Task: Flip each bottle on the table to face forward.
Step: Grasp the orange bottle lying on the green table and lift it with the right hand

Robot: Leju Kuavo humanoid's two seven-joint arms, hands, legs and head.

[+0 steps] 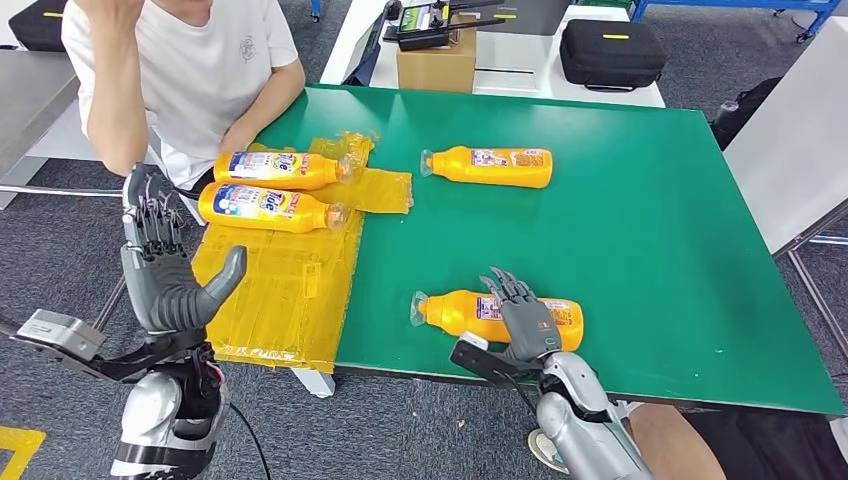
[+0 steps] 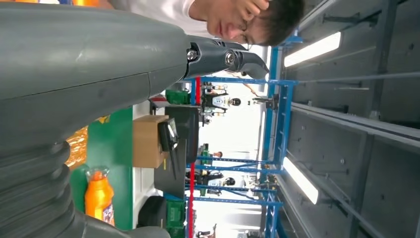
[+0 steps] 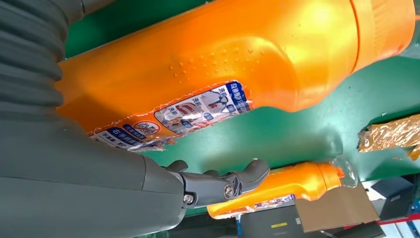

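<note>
Four orange bottles lie on their sides on the green table (image 1: 640, 220). Two of them (image 1: 275, 168) (image 1: 265, 207) rest on a yellow taped patch (image 1: 275, 290) at the left. A third bottle (image 1: 492, 166) lies at the far middle. The fourth bottle (image 1: 455, 313) lies near the front edge, cap to the left. My right hand (image 1: 522, 318) rests on top of it with fingers spread. The right wrist view shows this bottle (image 3: 223, 54) close by with a torn label, and my thumb (image 3: 218, 183) apart from it. My left hand (image 1: 165, 270) is raised left of the table, open and holding nothing.
A person in a white shirt (image 1: 190, 60) sits at the table's far left corner, one hand near the two left bottles. A cardboard box (image 1: 437, 62) and a black case (image 1: 610, 50) stand on the white table behind. The right half of the green table is bare.
</note>
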